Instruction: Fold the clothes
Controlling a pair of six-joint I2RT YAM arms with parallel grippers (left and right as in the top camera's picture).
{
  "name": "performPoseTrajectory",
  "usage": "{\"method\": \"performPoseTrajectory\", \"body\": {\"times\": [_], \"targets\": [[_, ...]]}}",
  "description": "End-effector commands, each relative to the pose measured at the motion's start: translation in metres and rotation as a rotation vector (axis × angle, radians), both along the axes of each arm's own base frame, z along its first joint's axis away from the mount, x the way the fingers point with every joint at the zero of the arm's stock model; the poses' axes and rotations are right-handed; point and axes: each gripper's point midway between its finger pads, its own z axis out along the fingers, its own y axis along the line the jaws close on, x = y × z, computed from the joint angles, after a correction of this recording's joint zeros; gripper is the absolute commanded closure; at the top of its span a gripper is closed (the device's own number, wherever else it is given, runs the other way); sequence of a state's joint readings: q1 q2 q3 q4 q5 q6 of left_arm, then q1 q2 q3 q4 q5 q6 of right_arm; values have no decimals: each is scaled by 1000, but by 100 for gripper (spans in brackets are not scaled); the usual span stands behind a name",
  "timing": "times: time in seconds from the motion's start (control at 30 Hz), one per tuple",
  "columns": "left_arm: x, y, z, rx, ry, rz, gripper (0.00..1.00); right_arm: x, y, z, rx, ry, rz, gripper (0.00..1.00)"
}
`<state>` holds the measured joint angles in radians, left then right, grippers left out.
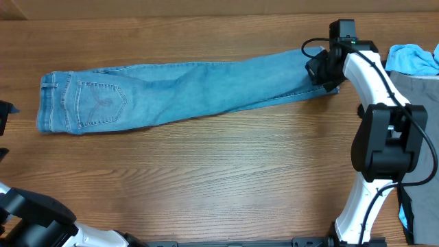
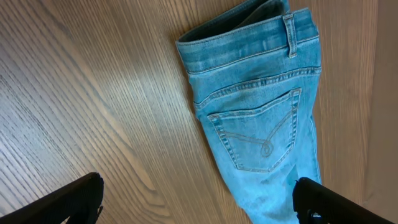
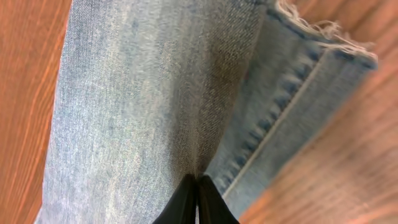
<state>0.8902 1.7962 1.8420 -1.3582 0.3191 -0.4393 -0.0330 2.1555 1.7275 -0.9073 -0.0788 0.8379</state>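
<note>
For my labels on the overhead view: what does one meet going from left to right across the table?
On the jeans: waistband → back pocket → legs → right tool pinching the hem → sky-blue garment.

My desk (image 1: pixel 219 171) is brown wood, its grain running lengthwise. In the left wrist view it looks paler and greyer, with a soft sheen of light across it. In the right wrist view it looks reddish-orange.
</note>
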Motion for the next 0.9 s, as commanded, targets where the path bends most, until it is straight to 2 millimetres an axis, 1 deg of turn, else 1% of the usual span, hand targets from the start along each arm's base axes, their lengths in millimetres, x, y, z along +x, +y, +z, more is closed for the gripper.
{"method": "performPoseTrajectory", "body": {"times": [0.0,0.33,0.37,0.43,0.5,0.57,0.63,0.67,0.77,0.87], "targets": [[2,-2,11,15,-27,0,0,-6,-7,11,-19,1,-21,96],[2,-2,11,15,-27,0,0,-11,-7,9,-22,22,-20,96],[2,-2,11,15,-27,0,0,-11,-7,9,-25,22,-13,94],[2,-2,11,15,-27,0,0,-12,-7,9,-31,24,12,78],[2,-2,11,15,-27,0,0,-15,-8,10,-44,34,48,73],[2,-2,11,15,-27,0,0,-17,-15,12,-76,41,68,65],[2,-2,11,15,-27,0,0,-16,-20,16,-105,36,90,53],[2,-2,11,15,-27,0,0,-12,-20,19,-118,18,135,51],[2,-2,11,15,-27,0,0,-6,-20,23,-149,-12,236,50],[2,-2,11,15,-27,0,0,-1,-24,24,-166,-35,268,51]]}}
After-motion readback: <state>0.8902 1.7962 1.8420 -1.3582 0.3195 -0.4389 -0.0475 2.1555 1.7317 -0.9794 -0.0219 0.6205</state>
